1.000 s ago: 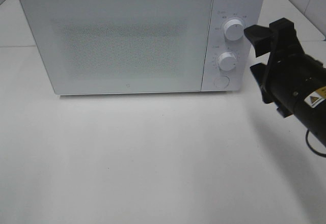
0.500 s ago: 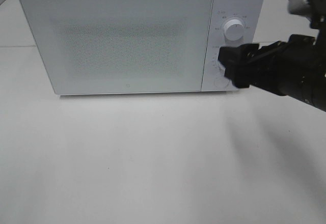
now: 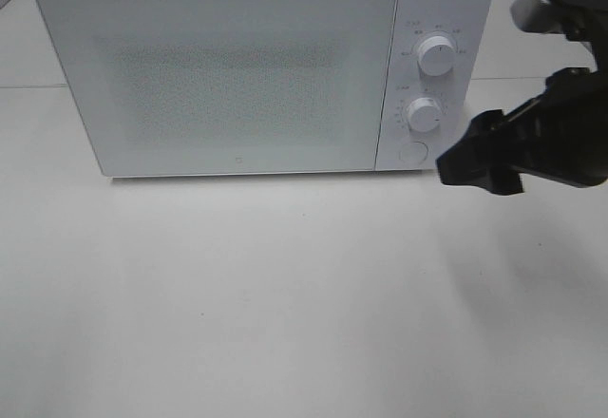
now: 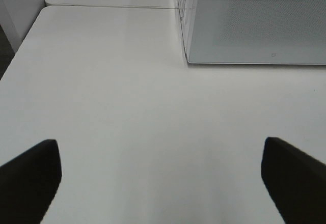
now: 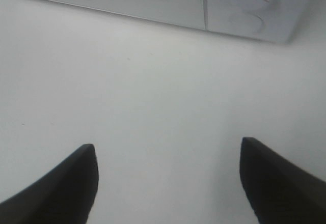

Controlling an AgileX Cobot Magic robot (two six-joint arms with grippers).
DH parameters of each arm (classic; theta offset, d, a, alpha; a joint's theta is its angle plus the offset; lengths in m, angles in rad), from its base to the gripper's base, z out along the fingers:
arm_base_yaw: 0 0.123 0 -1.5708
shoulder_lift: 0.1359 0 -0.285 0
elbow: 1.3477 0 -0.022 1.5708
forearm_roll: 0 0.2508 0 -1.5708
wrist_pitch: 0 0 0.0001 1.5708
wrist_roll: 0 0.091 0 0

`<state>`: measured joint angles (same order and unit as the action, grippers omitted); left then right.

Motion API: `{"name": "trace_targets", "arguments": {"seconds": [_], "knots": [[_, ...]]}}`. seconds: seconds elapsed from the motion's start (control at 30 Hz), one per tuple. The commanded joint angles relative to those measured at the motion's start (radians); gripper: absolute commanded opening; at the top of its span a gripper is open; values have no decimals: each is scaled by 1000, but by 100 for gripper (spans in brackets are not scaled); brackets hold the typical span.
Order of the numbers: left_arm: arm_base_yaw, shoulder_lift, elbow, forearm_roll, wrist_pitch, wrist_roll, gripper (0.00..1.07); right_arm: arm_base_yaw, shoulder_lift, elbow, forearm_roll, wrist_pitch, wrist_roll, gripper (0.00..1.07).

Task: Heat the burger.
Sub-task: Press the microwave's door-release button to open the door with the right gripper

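So here's where we're at: the white microwave (image 3: pixel 228 76) sits on the white table (image 3: pixel 285 294) with its door closed. We can't tell where the burger is, since it doesn't show up in any of the 3 views. The right gripper (image 3: pixel 475 161) hangs by the microwave's lower right corner, near the round button (image 3: pixel 411 152) under the 2 knobs (image 3: pixel 435 55). Its 2 fingers (image 5: pixel 66 188) stand well apart with nothing between them. The left gripper (image 4: pixel 159 142) is spread wide over the table in front of the microwave's left corner, and it's holding nothing either.
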<state>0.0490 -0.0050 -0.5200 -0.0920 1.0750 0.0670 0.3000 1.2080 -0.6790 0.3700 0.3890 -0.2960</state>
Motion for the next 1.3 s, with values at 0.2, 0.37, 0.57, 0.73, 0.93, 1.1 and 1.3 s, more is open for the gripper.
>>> {"name": "trace_targets", "arguments": {"seconds": [0.2, 0.37, 0.57, 0.73, 0.93, 1.1, 1.3], "knots": [[4, -15, 1, 0, -2, -5, 101, -261, -8, -46, -324, 252, 317, 77], [4, -15, 1, 0, -2, -5, 101, -340, -37, -46, -468, 367, 363, 77], [4, -15, 1, 0, -2, -5, 101, -340, -219, -43, -470, 425, 363, 77], [4, -15, 1, 0, -2, -5, 101, -340, -416, -23, -466, 517, 358, 76], [4, -15, 1, 0, -2, -5, 101, -340, -573, 28, -465, 543, 325, 76], [4, -15, 1, 0, -2, -5, 101, -339, -701, 70, -464, 549, 306, 76], [4, -15, 1, 0, -2, -5, 101, -339, -926, 132, -440, 557, 296, 76]]}}
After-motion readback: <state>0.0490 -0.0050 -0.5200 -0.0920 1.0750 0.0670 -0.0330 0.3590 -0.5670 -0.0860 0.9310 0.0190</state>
